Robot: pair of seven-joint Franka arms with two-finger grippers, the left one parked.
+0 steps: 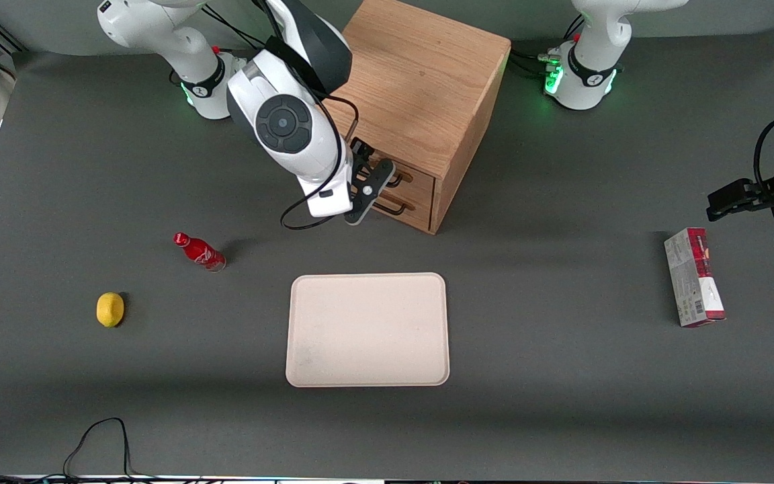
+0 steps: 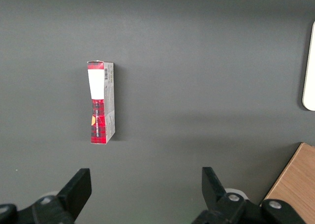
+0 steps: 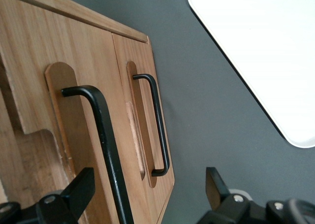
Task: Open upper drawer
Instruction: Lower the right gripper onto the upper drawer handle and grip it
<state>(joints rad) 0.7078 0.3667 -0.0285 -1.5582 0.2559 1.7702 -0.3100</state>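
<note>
One cabinet (image 1: 420,87) with two drawers, one tray (image 1: 367,329), bottle (image 1: 199,251), lemon (image 1: 110,310), box (image 1: 693,276).

A white robot arm with black parts

The arm (image 1: 286,128) is smooth and white, with a round dark grey cap on its side and a black band higher up. A thin black cable loops down beside it. The gripper (image 1: 372,176) is black, with a small silver screw near each finger (image 3: 74,192).

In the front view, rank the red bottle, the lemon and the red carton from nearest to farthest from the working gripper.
The gripper sits at the cabinet's drawer fronts, fingers open.
1. Red bottle, toward the working arm's end.
2. Lemon, further that way and nearer the camera.
3. Red carton, toward the parked arm's end.
</note>
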